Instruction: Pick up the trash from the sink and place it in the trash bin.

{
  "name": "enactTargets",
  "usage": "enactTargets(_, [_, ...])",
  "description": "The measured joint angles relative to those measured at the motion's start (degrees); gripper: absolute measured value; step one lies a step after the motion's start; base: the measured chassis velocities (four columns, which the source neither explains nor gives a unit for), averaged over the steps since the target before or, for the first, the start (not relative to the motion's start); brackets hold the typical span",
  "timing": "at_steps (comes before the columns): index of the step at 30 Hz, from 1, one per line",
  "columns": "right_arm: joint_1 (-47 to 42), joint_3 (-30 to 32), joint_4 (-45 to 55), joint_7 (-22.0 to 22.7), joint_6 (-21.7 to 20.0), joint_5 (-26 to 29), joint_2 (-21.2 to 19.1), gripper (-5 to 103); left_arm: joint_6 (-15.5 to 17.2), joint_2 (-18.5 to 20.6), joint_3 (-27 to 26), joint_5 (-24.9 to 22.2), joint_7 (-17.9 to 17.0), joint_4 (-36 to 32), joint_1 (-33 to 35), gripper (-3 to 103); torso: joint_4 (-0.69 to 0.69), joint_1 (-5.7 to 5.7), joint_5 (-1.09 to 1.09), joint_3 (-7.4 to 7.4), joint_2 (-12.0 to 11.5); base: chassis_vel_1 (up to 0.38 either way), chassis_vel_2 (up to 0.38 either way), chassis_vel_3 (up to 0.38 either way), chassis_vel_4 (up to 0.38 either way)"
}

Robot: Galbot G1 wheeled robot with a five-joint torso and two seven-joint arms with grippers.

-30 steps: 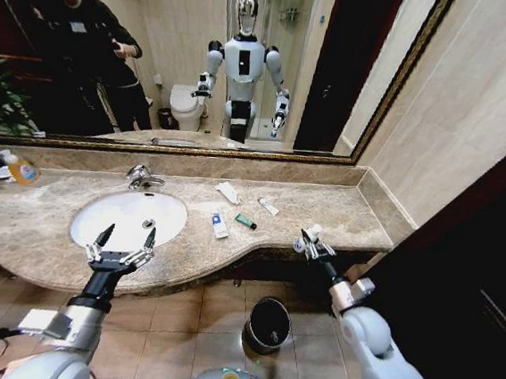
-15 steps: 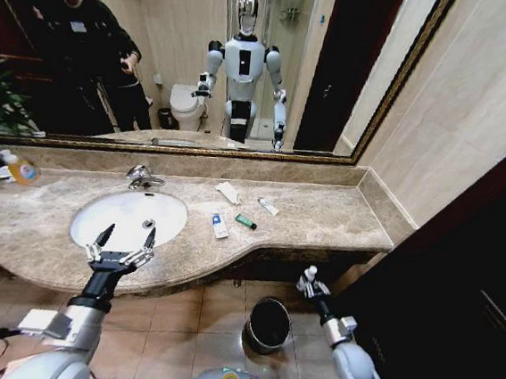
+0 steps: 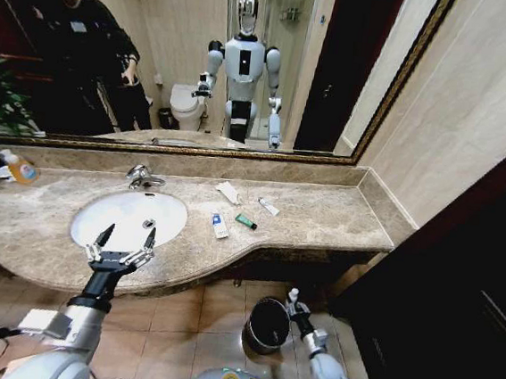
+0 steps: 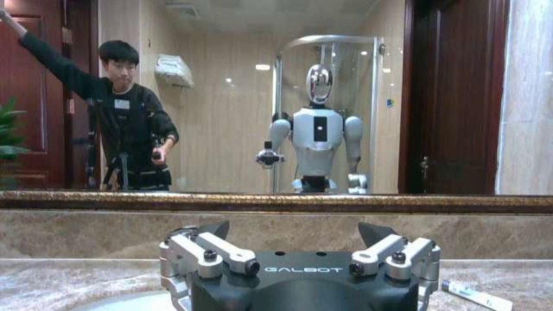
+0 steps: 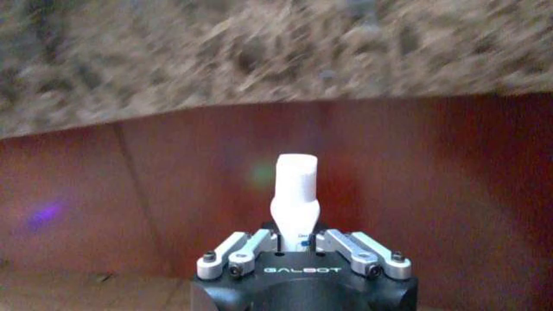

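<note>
The white oval sink [image 3: 129, 218] sits in the beige marble counter [image 3: 322, 216]. Trash lies on the counter to its right: a white sachet [image 3: 228, 192], a small white packet [image 3: 268, 206], a blue-white packet [image 3: 220, 226] and a green stick [image 3: 246, 221]. My left gripper [image 3: 122, 247] hovers open over the sink's front rim, nothing between its fingers [image 4: 216, 231]. My right gripper [image 3: 294, 303] is below the counter top, just right of the black trash bin [image 3: 269, 324]. It is shut on a tiny white bottle [image 5: 294, 191] standing upright out of the jaws.
A chrome tap [image 3: 140, 177] stands behind the sink, and an orange-labelled soap bottle [image 3: 20, 168] sits at the counter's far left. A large mirror [image 3: 203, 59] backs the counter. A dark wooden door [image 3: 458, 290] closes off the right side. The counter's underside [image 5: 259, 52] overhangs my right gripper.
My right arm has dropped from the counter's front edge to below the counter top beside the trash bin, carrying the tiny white bottle. The left arm has not moved.
</note>
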Motion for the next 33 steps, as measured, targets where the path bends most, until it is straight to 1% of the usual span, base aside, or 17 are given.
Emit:
enactTargets(3, [1.5, 0.3, -3.6, -0.5, 1.6, -3.5, 2.6, 18, 0.0, 0.0, 0.0, 0.0, 0.0, 0.0, 0.0, 100, 0.0, 0.0, -0.02, 0.0, 0.0, 0.0, 0.0, 0.0, 0.0])
enactTargets(5, [2.0, 0.4, -4.7, -0.5, 1.9, -4.0, 3.2, 18, 0.0, 0.0, 0.0, 0.0, 0.0, 0.0, 0.0, 100, 0.0, 0.0, 0.0, 0.0, 0.0, 0.0, 0.0, 0.0, 0.0])
enactTargets(8, [3.9, 0.8, -9.2, -0.4, 3.3, -5.3, 4.8, 18, 0.0, 0.0, 0.0, 0.0, 0.0, 0.0, 0.0, 100, 0.01, 0.0, -0.01, 0.0, 0.0, 0.0, 0.0, 0.0, 0.0])
enactTargets(11, [4.8, 1.1, -11.8, -0.3, 4.4, -6.0, 5.1, 18, 0.0, 0.0, 0.0, 0.0, 0.0, 0.0, 0.0, 100, 0.01, 0.0, -0.02, 0.0, 0.0, 0.0, 0.0, 0.0, 0.0])
enactTargets(13, [5.9, 1.2, -15.9, -0.2, 5.7, -6.4, 5.3, 18, 0.0, 0.0, 0.0, 0.0, 0.0, 0.0, 0.0, 100, 0.0, 0.0, -0.02, 0.0, 0.0, 0.0, 0.0, 0.0, 0.0])
enactTargets(16, [6.7, 1.2, -18.3, 0.0, 6.1, -6.4, 5.6, 18, 0.0, 0.0, 0.0, 0.0, 0.0, 0.0, 0.0, 100, 0.0, 0.0, -0.02, 0.0, 0.0, 0.0, 0.0, 0.0, 0.0])
enactTargets(22, [6.7, 1.4, -18.6, 0.3, 5.8, -7.0, 6.1, 18, 0.0, 0.0, 0.0, 0.0, 0.0, 0.0, 0.0, 100, 0.0, 0.0, -0.01, 0.0, 0.0, 0.0, 0.0, 0.0, 0.0])
enactTargets(23, [6.7, 1.5, -18.5, 0.6, 5.7, -7.5, 6.1, 15, 0.0, 0.0, 0.0, 0.0, 0.0, 0.0, 0.0, 100, 0.0, 0.0, -0.01, 0.0, 0.0, 0.0, 0.0, 0.0, 0.0])
enactTargets(24, [6.7, 1.5, -18.5, 1.0, 5.6, -7.9, 6.0, 18, 0.0, 0.0, 0.0, 0.0, 0.0, 0.0, 0.0, 100, 0.0, 0.0, -0.01, 0.0, 0.0, 0.0, 0.0, 0.0, 0.0])
enactTargets(25, [6.7, 1.5, -18.5, 1.1, 5.6, -8.0, 6.0, 18, 0.0, 0.0, 0.0, 0.0, 0.0, 0.0, 0.0, 100, 0.0, 0.0, 0.0, 0.0, 0.0, 0.0, 0.0, 0.0, 0.0])
enactTargets(26, [6.6, 1.4, -18.5, 1.3, 5.6, -8.3, 5.0, 33, 0.0, 0.0, 0.0, 0.0, 0.0, 0.0, 0.0, 100, 0.0, 0.0, -0.01, 0.0, 0.0, 0.0, 0.0, 0.0, 0.0])
enactTargets(27, [6.6, 1.4, -18.5, 1.3, 5.5, -8.4, 4.7, 33, 0.0, 0.0, 0.0, 0.0, 0.0, 0.0, 0.0, 100, 0.0, 0.0, -0.01, 0.0, 0.0, 0.0, 0.0, 0.0, 0.0])
enactTargets(29, [6.6, 1.4, -18.5, 1.2, 5.5, -8.4, 4.3, 44, 0.0, 0.0, 0.0, 0.0, 0.0, 0.0, 0.0, 100, 0.0, 0.0, -0.01, 0.0, 0.0, 0.0, 0.0, 0.0, 0.0])
enactTargets(31, [6.6, 1.3, -18.5, 1.2, 5.5, -8.4, 4.2, 44, 0.0, 0.0, 0.0, 0.0, 0.0, 0.0, 0.0, 100, 0.0, 0.0, -0.01, 0.0, 0.0, 0.0, 0.0, 0.0, 0.0])
enactTargets(32, [6.6, 1.3, -18.4, 1.2, 5.5, -8.4, 4.0, 55, 0.0, 0.0, 0.0, 0.0, 0.0, 0.0, 0.0, 100, 0.0, 0.0, -0.01, 0.0, 0.0, 0.0, 0.0, 0.0, 0.0])
enactTargets(33, [6.6, 1.3, -18.4, 1.2, 5.5, -8.4, 4.0, 55, 0.0, 0.0, 0.0, 0.0, 0.0, 0.0, 0.0, 100, 0.0, 0.0, -0.01, 0.0, 0.0, 0.0, 0.0, 0.0, 0.0])
